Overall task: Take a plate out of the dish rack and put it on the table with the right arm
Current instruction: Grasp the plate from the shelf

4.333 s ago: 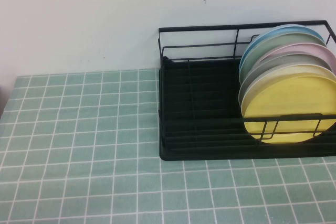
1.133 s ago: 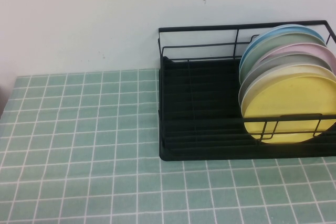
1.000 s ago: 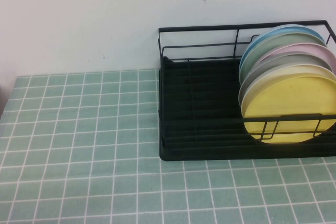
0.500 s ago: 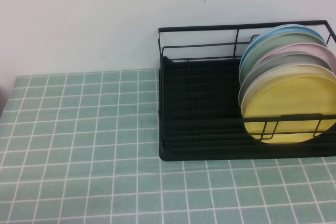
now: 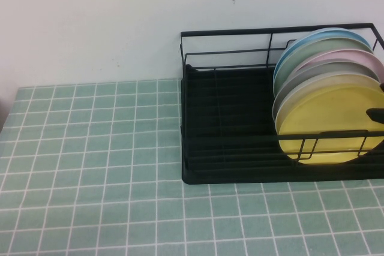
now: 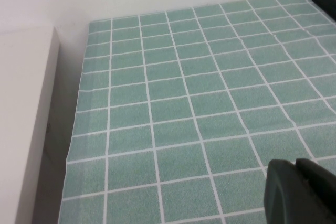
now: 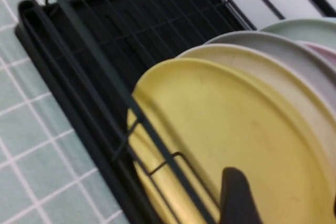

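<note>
The yellow plate (image 5: 327,118) stands on edge at the front of a row of plates in the right end of the black wire dish rack (image 5: 240,30). It fills the right wrist view (image 7: 226,124), behind the rack's front wire (image 7: 131,108). My right gripper (image 5: 377,115) shows only as a black tip at the right edge of the high view, over the plate's face. In the right wrist view the right gripper (image 7: 286,192) is open and empty, its fingers spread in front of the plate. My left gripper (image 6: 294,163) is shut and empty above the green tiled table (image 6: 184,93).
Behind the yellow plate stand a cream plate (image 5: 288,91), a grey plate (image 5: 312,67), a pink plate (image 5: 360,56), a green plate (image 5: 324,45) and a blue plate (image 5: 312,35). The rack's left half (image 5: 228,112) holds nothing. A white wall runs behind the table (image 5: 90,148).
My right gripper's black tip has come into the high view at the right edge, over the yellow plate. Plates and rack have not moved.
</note>
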